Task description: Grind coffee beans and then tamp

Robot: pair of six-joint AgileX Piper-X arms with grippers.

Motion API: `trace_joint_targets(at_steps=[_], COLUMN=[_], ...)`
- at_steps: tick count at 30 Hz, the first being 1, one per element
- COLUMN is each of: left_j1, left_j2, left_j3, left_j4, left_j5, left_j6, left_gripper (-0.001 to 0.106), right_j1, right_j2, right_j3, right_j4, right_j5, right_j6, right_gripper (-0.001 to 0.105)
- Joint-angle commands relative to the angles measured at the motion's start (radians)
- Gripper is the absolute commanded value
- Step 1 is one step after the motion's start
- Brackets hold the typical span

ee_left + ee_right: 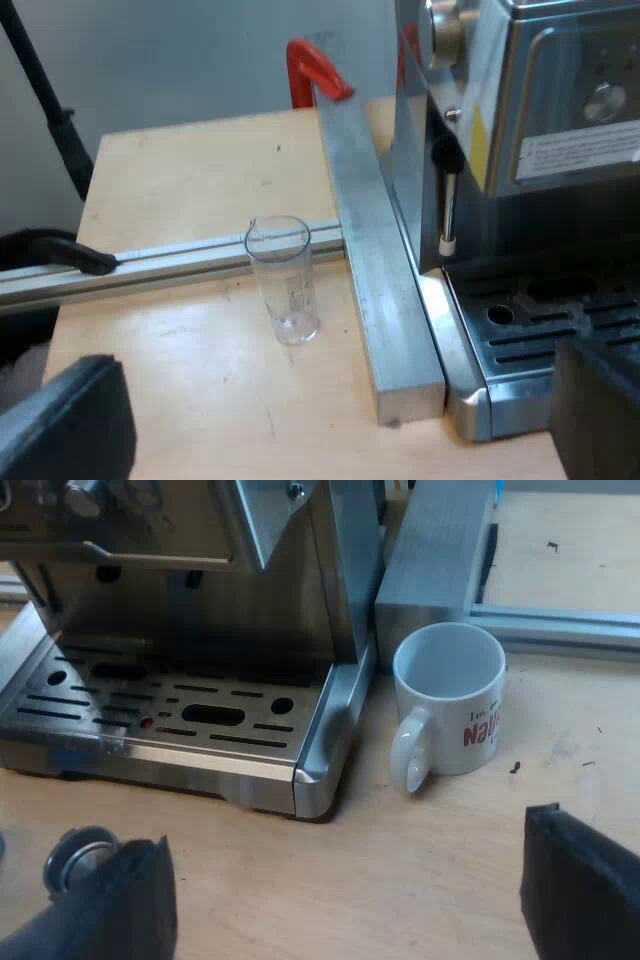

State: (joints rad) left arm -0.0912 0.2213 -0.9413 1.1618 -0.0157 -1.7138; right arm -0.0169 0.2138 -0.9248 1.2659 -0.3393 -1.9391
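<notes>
Separately: measuring glass (285,285) left-wrist, mug (450,700) right-wrist.

An upright white mug (450,695) stands just beside the espresso machine (290,570).

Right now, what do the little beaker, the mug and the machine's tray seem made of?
The measuring glass: clear glass or plastic, hard to say which; the table shows through it. The mug: probably glazed white ceramic, glossy, red lettering. The drip tray: likely brushed steel, grey with dull reflections.
</notes>
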Motion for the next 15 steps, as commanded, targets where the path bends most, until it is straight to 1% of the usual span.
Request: trace_joint_targets(at_steps=[1, 2, 5, 7, 11, 15], left_j1=[0.002, 0.002, 0.002, 0.002, 0.002, 0.002], left_j2=[-0.052, -0.063, -0.125, -0.16, -0.242, -0.316], left_j3=[0.011, 0.014, 0.043, 0.064, 0.105, 0.134], left_j4=[0.016, 0.02, 0.062, 0.085, 0.127, 0.128], left_j5=[-0.018, -0.018, -0.018, -0.018, -0.018, -0.018], left_j6=[0.0, 0.0, 0.0, 0.0, 0.0, 0.005], left_gripper=[0.085, 0.085, 0.085, 0.085, 0.085, 0.085], right_j1=[0.0, 0.0, 0.0, 0.0, 0.0, -0.002], right_j2=[-0.064, -0.077, -0.145, -0.176, -0.258, -0.267], right_j3=[0.027, 0.032, 0.06, 0.07, 0.096, 0.101], right_j4=[-0.005, -0.005, -0.005, -0.005, -0.005, 0.025], right_j5=[-0.009, -0.009, -0.009, -0.009, 0.02, 0.036], right_j6=[0.014, 0.017, 0.067, 0.083, 0.083, 0.077], right_gripper=[0.072, 0.072, 0.072, 0.072, 0.072, 0.072])
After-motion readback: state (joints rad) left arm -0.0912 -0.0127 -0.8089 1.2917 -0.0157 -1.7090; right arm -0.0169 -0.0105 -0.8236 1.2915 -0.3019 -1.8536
